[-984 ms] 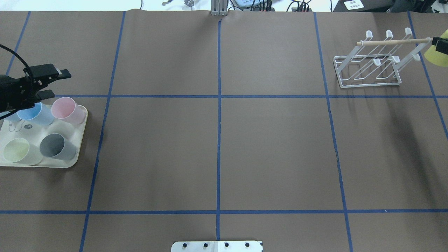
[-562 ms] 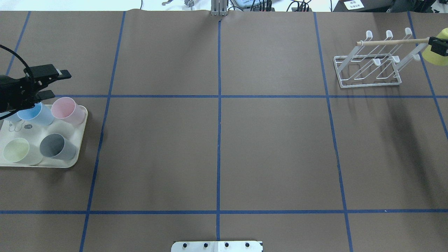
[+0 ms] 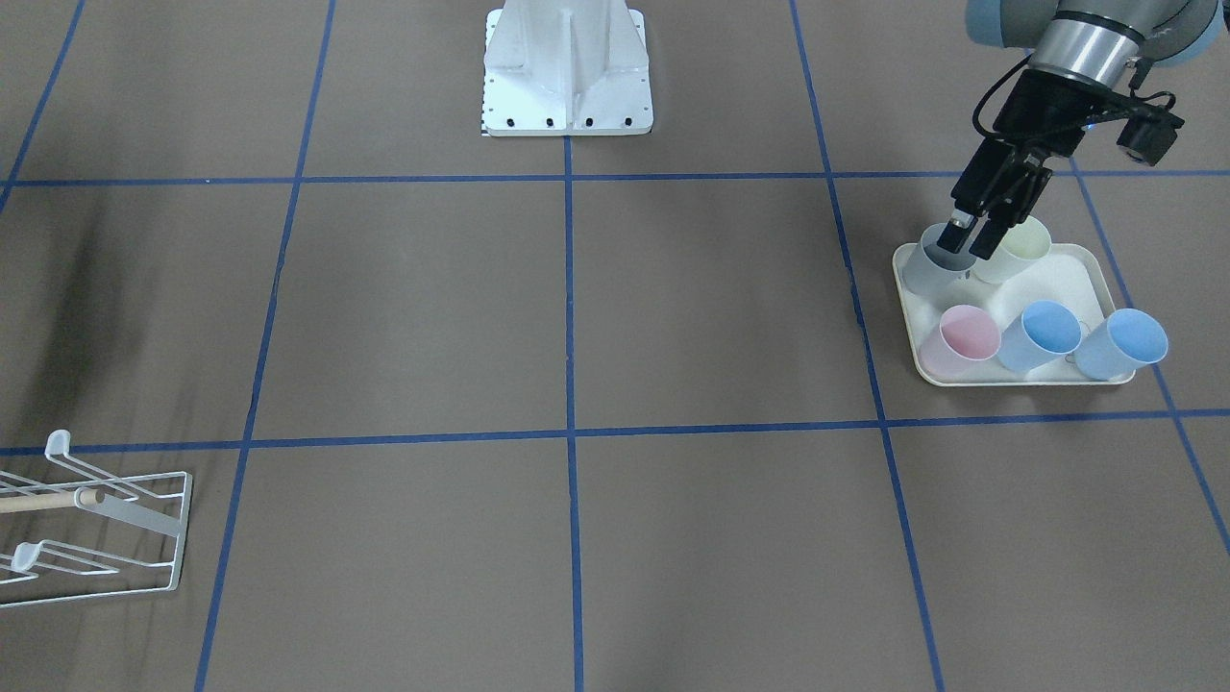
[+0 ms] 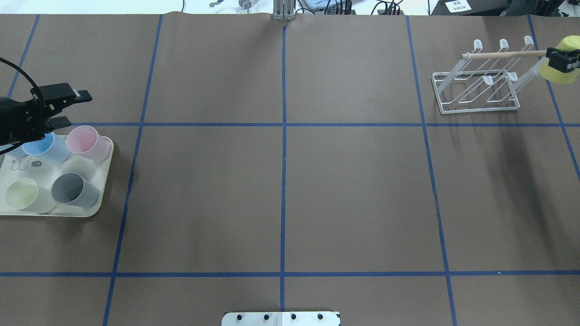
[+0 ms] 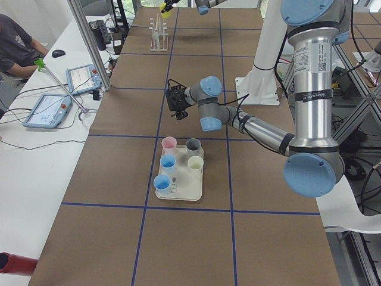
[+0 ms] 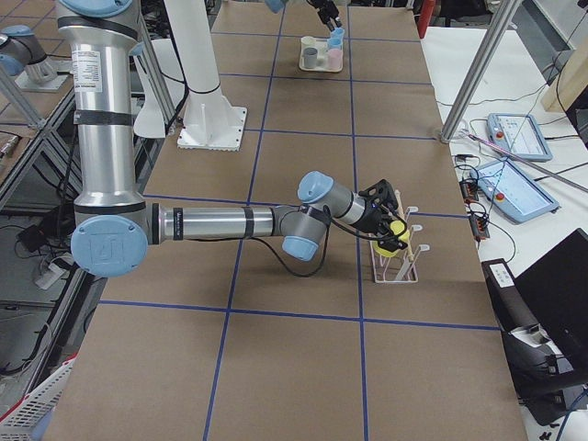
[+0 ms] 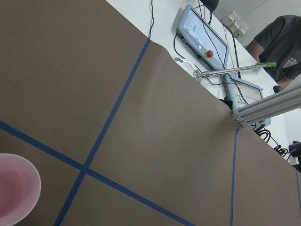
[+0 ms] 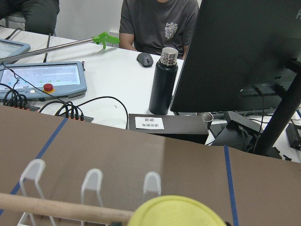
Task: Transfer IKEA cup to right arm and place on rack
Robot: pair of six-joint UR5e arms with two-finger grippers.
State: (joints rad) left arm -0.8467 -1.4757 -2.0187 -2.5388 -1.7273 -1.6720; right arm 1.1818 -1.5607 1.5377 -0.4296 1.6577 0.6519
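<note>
My right gripper [image 4: 562, 60] is shut on a yellow IKEA cup [image 4: 556, 72], held on its side at the right end of the rack's wooden dowel [image 4: 507, 54]. The white wire rack [image 4: 476, 86] stands at the far right of the table. In the right wrist view the yellow cup [image 8: 176, 213] meets the dowel [image 8: 61, 207]; whether the dowel is inside it is hidden. My left gripper [image 4: 72, 108] hovers open and empty over the far edge of the cream tray [image 4: 102, 199], seen from the front as the left gripper [image 3: 971, 238] above the grey cup [image 3: 930, 271].
The tray holds a pink cup [image 4: 86, 141], a blue cup [image 4: 43, 147], a grey cup [image 4: 72, 190] and a pale green cup [image 4: 22, 194]; a second blue cup [image 3: 1124, 341] shows from the front. The robot base [image 3: 567, 77] stands at the middle of the near edge. People sit beyond the far edge.
The right gripper has carried the yellow cup a little leftward, onto the dowel's right end. The left gripper has stayed almost still.
</note>
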